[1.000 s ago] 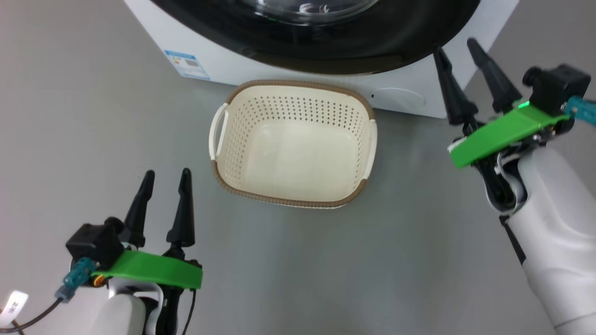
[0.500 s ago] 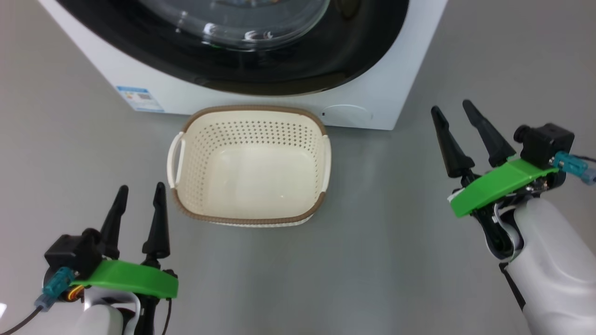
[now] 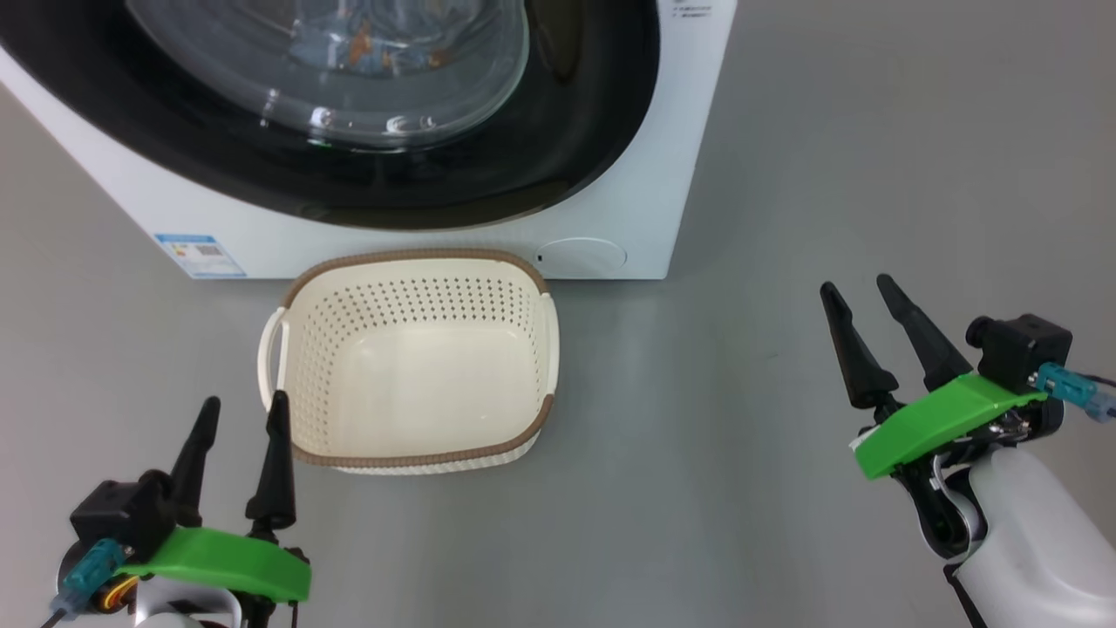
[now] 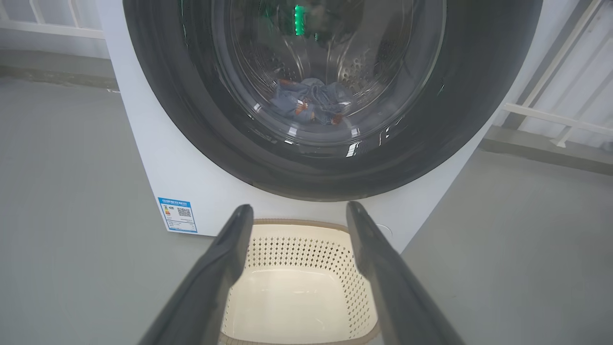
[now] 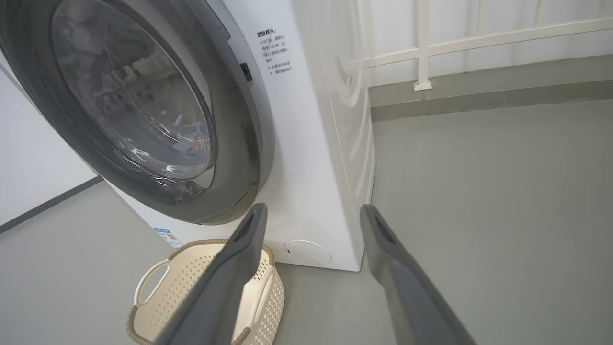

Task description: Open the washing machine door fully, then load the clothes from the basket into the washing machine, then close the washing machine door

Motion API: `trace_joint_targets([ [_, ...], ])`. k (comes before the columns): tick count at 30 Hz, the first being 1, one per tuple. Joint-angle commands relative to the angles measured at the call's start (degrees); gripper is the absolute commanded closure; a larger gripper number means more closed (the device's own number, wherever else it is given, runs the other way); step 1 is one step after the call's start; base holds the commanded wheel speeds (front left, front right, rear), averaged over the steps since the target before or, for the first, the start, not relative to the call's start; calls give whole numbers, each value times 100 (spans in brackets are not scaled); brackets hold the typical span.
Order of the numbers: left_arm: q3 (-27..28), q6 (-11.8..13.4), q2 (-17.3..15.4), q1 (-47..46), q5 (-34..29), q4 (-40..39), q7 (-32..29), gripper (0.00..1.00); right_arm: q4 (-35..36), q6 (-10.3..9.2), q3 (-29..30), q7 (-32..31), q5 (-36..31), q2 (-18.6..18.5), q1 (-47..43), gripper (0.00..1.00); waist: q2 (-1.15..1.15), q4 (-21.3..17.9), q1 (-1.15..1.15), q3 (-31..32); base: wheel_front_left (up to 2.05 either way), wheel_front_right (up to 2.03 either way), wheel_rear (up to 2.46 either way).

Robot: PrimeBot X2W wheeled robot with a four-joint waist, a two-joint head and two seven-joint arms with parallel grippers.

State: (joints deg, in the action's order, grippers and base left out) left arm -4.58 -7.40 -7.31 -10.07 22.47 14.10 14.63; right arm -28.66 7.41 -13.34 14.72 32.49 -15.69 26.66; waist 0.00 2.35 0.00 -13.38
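The washing machine [image 3: 636, 174] [image 4: 143, 158] [image 5: 316, 158] stands with its door [image 3: 567, 131] [image 4: 455, 120] [image 5: 244, 139] shut flat against its front. Behind the glass lie the clothes [image 4: 309, 100] [image 3: 357, 48] [image 5: 191, 134], blue fabric with orange prints. The cream basket [image 3: 410, 432] [image 4: 292, 306] [image 5: 148, 311] sits empty on the floor before the machine. My left gripper [image 3: 240, 414] [image 4: 299, 213] is open at the basket's near left corner, holding nothing. Far to the right, over bare floor, my right gripper [image 3: 859, 292] [image 5: 311, 211] is open too.
A blue energy sticker [image 3: 199, 255] [image 4: 177, 214] and a round flap [image 3: 580, 255] [image 5: 307, 252] mark the machine's lower front. Grey floor [image 3: 785, 174] spreads right of the machine. A white railing [image 5: 431, 43] [image 4: 550, 96] runs along the back wall.
The head camera has tilted and turned, so machine and basket slid down and left in its picture. My right gripper has drawn back from the machine's lower right corner.
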Motion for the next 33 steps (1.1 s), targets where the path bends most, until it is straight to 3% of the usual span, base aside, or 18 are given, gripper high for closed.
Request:
trace_joint_targets([
  [1, 215, -9, -184, 2, -47, -92, 37, 0, 159, 8, -51, 28, -26, 17, -144, 0, 0, -106, 0, 107, 0, 0, 0],
  [33, 550, -9, -245, 293, -132, -87, 37, 0, 296, 8, 376, 28, -159, 62, -949, 0, 0, -464, 0, 352, 0, 0, 0],
])
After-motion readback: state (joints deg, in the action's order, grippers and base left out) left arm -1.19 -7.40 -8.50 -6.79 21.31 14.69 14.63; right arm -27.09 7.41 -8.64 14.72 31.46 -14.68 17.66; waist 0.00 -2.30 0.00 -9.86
